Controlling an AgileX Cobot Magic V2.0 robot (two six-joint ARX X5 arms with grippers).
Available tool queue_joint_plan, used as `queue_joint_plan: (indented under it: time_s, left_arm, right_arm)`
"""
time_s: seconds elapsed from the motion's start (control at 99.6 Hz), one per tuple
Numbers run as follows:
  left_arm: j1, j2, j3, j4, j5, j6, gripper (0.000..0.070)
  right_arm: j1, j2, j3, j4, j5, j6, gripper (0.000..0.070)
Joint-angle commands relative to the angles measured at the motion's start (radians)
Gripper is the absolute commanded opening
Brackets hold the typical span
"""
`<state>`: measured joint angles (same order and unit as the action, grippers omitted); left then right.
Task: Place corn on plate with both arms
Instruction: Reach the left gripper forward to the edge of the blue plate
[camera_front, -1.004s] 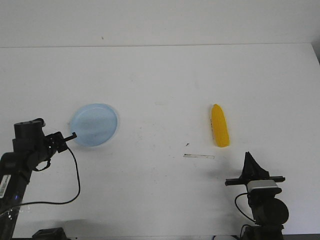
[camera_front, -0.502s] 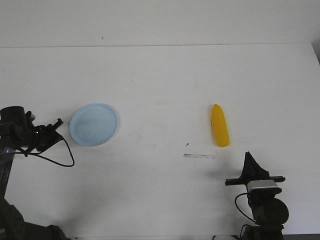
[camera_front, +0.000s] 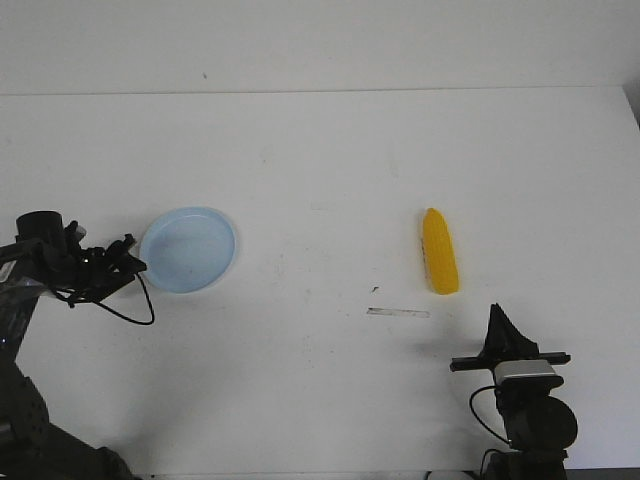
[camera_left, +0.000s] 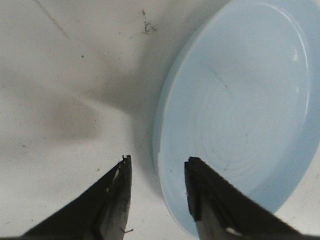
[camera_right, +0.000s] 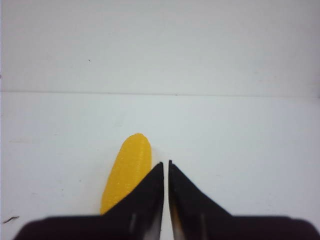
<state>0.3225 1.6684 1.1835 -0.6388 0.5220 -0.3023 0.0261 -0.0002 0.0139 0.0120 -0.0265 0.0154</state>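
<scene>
White counter (camera_front: 330, 160) | corn (camera_front: 439, 252) lies flat ahead of your right hand (camera_front: 497, 322), long axis away from it | right hand together | left hand (camera_front: 128, 256) apart at plate (camera_front: 189, 249) rim

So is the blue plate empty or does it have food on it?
Empty. The plate holds nothing in the front or left wrist views; the corn lies apart on the table.
</scene>
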Motion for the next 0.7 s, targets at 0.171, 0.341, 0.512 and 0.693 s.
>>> queue_joint_plan:
  time_s: [0.171, 0.341, 0.512, 0.693]
  left_arm:
    - [-0.013, 0.044, 0.016, 0.035, 0.003, 0.011, 0.0215]
    - [-0.029, 0.055, 0.016, 0.055, 0.003, 0.010, 0.0215]
    - [-0.040, 0.062, 0.016, 0.080, 0.002, 0.010, 0.0215]
    - [-0.042, 0.064, 0.016, 0.106, 0.002, 0.010, 0.0212]
  right_arm:
    - [0.002, 0.002, -0.002, 0.011, 0.000, 0.010, 0.0015]
    - [0.002, 0.002, -0.002, 0.011, 0.000, 0.010, 0.0015]
    - [0.002, 0.002, -0.002, 0.011, 0.000, 0.010, 0.0015]
    - [0.002, 0.002, -0.002, 0.011, 0.000, 0.010, 0.0015]
